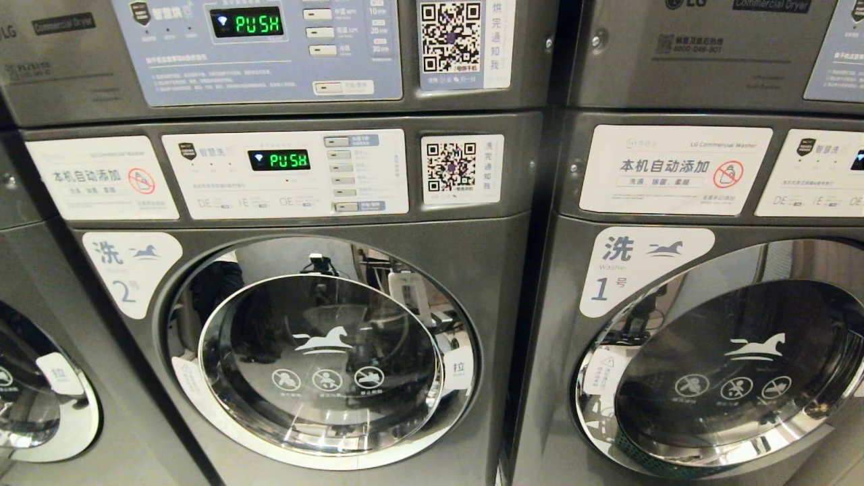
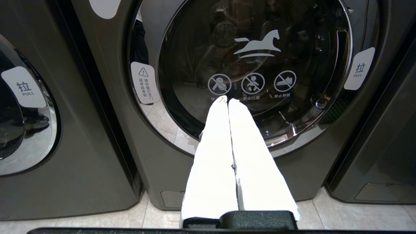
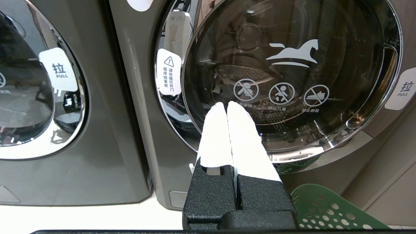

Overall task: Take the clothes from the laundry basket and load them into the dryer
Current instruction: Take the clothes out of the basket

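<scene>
Facing washer door, both tools pinched.

Upper control panel: green display reads "PUSH". Lower control panel: display reads "PUSH". White label at far left: "本机自动添加". Left washer tag: "洗", "2". Right washer tag: "洗", "1"; the label above it reads "LG Commercial Washer". Door tab: "拉 PULL". A QR sticker sits right of the upper panel.

A laundromat: stacked grey coin-style washers with numbered labels and QR codes.
</scene>
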### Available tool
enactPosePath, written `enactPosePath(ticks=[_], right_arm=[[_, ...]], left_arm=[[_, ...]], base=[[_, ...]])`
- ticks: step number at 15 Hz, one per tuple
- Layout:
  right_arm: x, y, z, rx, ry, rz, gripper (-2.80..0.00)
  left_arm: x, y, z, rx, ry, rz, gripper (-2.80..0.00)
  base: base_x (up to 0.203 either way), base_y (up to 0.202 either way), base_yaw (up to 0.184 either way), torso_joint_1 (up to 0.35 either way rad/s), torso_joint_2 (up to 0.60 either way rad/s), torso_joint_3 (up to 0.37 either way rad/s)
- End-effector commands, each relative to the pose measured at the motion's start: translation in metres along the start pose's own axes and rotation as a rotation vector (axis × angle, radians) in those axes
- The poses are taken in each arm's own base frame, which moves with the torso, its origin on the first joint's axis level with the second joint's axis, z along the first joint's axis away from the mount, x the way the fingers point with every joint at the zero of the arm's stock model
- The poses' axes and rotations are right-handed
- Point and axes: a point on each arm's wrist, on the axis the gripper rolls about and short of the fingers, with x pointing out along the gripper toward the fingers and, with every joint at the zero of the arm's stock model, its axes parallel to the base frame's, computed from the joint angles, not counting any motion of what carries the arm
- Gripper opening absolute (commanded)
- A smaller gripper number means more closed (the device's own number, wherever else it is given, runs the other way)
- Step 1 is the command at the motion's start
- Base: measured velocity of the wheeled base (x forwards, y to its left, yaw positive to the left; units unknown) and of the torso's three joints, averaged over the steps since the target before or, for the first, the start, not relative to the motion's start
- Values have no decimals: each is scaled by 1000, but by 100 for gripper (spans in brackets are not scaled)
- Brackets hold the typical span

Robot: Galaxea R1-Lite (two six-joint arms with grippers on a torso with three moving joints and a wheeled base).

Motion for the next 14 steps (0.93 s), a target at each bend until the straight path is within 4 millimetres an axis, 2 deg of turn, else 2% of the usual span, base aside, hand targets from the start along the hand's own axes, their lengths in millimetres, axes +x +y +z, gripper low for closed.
enactPosePath(ticks=[1, 14], right_arm=[[0, 0, 0, -2, -2, 0, -280], [0, 0, 0, -36, 0, 4, -280]], left_arm=[[0, 0, 0, 1, 1, -1, -280], [0, 0, 0, 14, 1, -3, -280]], base=[[0, 0, 0, 0, 0, 0], [0, 0, 0, -7, 29, 29]])
